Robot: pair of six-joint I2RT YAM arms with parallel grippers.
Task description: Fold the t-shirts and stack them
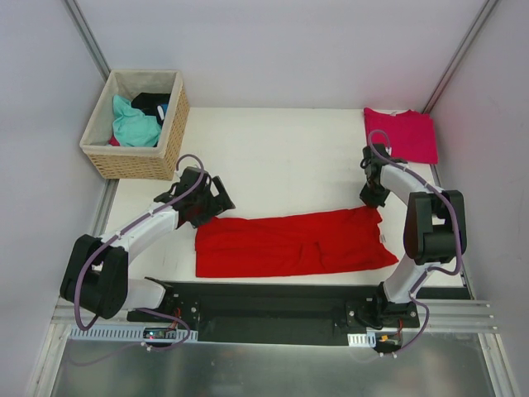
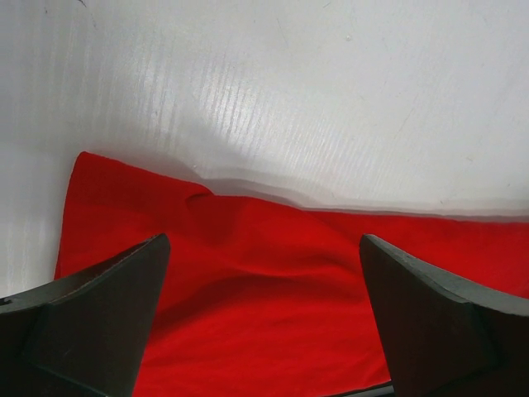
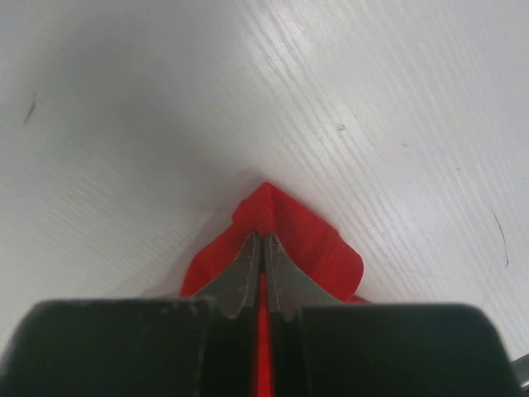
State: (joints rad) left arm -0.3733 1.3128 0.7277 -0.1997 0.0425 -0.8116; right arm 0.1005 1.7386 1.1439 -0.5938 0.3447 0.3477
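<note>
Your right gripper [image 3: 263, 240] has its jaws together, clamped on a pinch of the large bright red cloth t-shirt [image 1: 293, 242]. The grip is at the shirt's far right corner, and in the right wrist view the cloth peaks up into a small point just past the fingertips.

Your left gripper [image 2: 260, 248] has its jaws wide apart with nothing between them. It sits over the red shirt's far left corner, fingers straddling the cloth. I can't tell whether the tips touch the fabric.

The red shirt lies as a long band running left to right across the near middle of the white table [image 1: 281, 157]. It is mostly flat, with a few creases around the middle and a small ridge near the left corner.

The magenta-pink cloth t-shirt [image 1: 401, 134] lies flat at the far right corner of the table, apart from the red one and just beyond your right arm.

A woven wicker basket [image 1: 169, 136] stands at the far left corner, with a teal cloth [image 1: 132, 124] and a black item [image 1: 153, 103] inside.
</note>
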